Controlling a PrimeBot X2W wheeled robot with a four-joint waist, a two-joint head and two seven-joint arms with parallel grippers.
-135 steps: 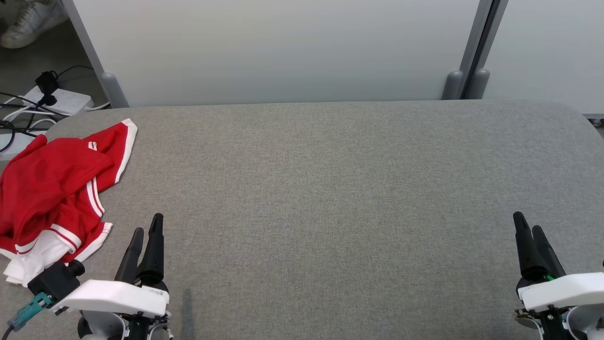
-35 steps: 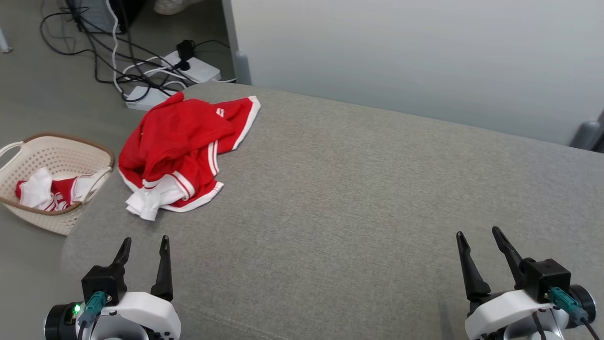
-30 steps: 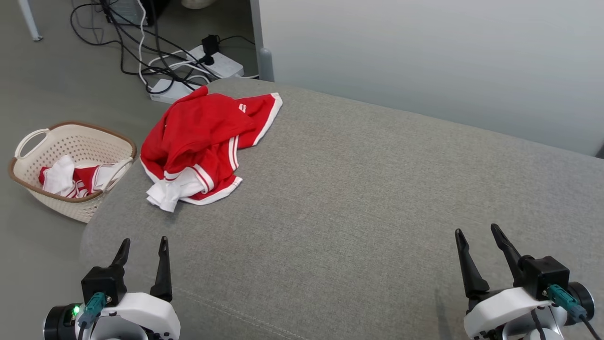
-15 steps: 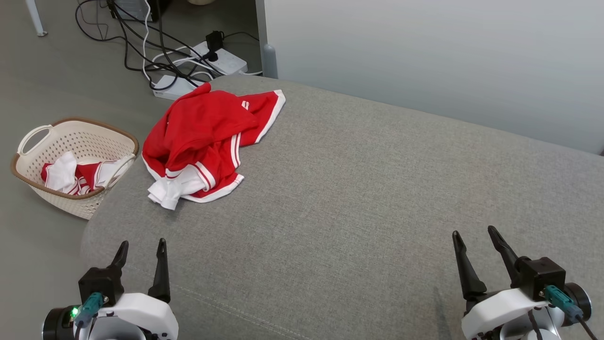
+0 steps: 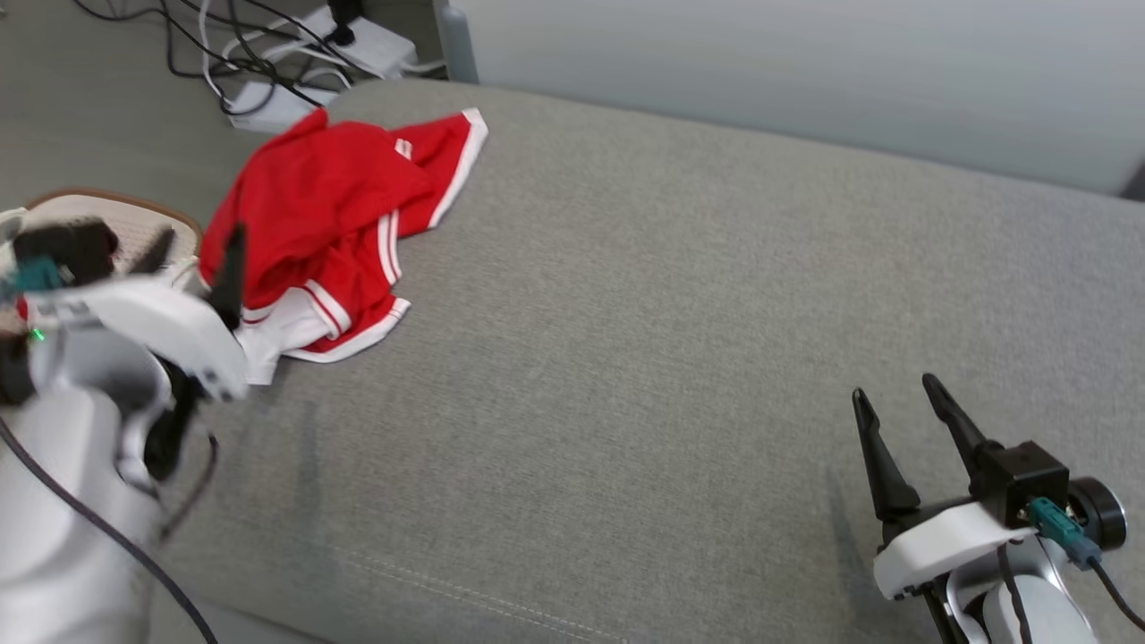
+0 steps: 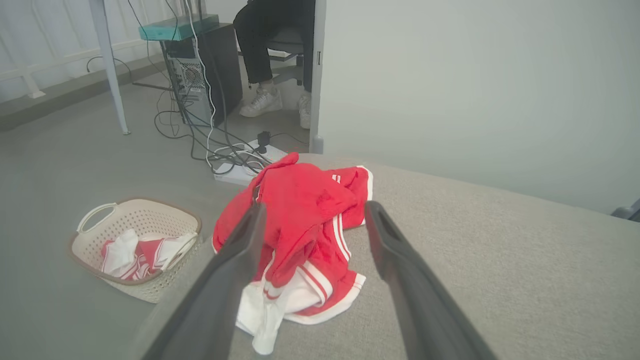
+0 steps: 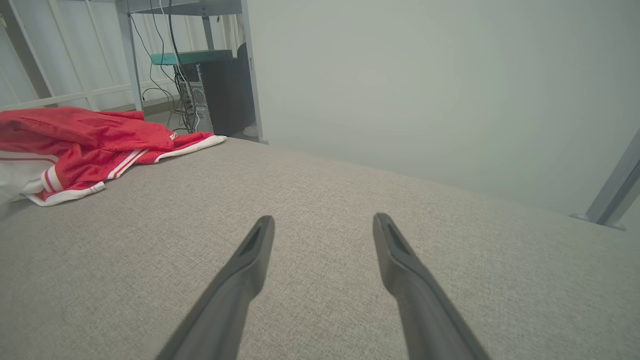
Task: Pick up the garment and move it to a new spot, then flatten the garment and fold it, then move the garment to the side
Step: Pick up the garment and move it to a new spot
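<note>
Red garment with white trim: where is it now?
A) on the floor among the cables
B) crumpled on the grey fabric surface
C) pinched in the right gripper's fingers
B: the red garment with white trim lies crumpled near the left end of the grey fabric surface.

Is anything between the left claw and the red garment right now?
Nothing visible. The left claw is open, and the garment lies crumpled straight ahead of it on the grey surface, framed between its fingers. The basket sits on the floor off to one side, out of the path.
</note>
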